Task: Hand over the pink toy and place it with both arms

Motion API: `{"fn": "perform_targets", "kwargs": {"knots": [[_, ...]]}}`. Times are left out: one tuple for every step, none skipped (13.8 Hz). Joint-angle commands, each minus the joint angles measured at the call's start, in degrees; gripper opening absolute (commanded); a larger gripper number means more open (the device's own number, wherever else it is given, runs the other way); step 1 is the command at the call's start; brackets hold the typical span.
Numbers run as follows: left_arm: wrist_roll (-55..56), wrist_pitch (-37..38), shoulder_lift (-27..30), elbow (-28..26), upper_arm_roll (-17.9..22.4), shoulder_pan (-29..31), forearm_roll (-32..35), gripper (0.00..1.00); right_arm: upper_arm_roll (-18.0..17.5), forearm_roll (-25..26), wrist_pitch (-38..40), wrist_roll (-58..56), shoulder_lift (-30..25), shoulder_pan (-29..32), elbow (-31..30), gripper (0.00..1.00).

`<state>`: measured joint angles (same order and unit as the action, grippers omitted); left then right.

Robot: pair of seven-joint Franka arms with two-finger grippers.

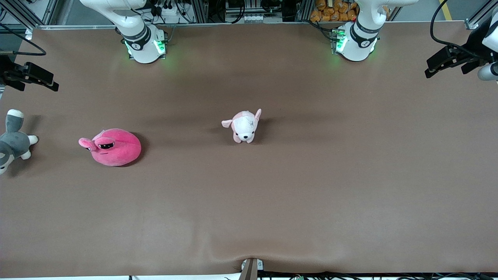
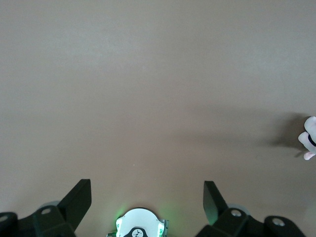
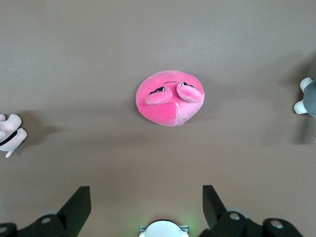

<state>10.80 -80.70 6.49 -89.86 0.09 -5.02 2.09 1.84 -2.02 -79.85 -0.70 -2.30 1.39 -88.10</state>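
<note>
We hold both arms high at the table [image 1: 272, 202] ends: left gripper [image 2: 147, 197] and right gripper [image 3: 146, 200] jaws apart, pink toy [image 1: 113, 147] untouched.

Bare table [image 1: 311, 194] rings pink toy [image 1: 113, 147]; puppy [image 1: 244, 125] seemingly well apart.

Even, diffuse overhead lighting covered the brown table [image 1: 272, 194], which appeared matte and without glare. The pink toy [image 1: 113, 147] cast a short, soft shadow on its side toward the left arm's end of the table; the puppy plush [image 1: 245, 125] cast a longer, fainter one the same way. Green indicator lamps glowed at both arm bases [image 1: 146, 46], tinting the table beside them. The front view was sharp; a pale sheen lay on the table nearer the camera than the pink toy. Both wrist views appeared slightly softer, with smeared shadows.
</note>
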Motion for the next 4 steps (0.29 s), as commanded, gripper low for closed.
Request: {"fn": "perform_targets", "kwargs": {"knots": [[-1.3,1.7,-0.9,2.0,-0.2,-0.2,1.0,1.00,-0.2,0.0,0.4,-0.5,-0.4,0.1,0.3,1.00],[-1.3,1.9,-0.9,2.0,-0.1,-0.3,1.0,1.00,-0.2,0.0,0.4,-0.5,-0.4,0.2,0.3,1.00],[-1.4,1.9,-0.9,2.0,-0.2,-0.3,1.0,1.00,-0.2,0.1,0.4,-0.5,-0.4,0.3,0.4,1.00],[-1.4,1.9,-0.9,2.0,-0.2,-0.3,1.0,1.00,-0.2,0.1,0.5,-0.5,-0.4,0.4,0.7,1.00]]}}
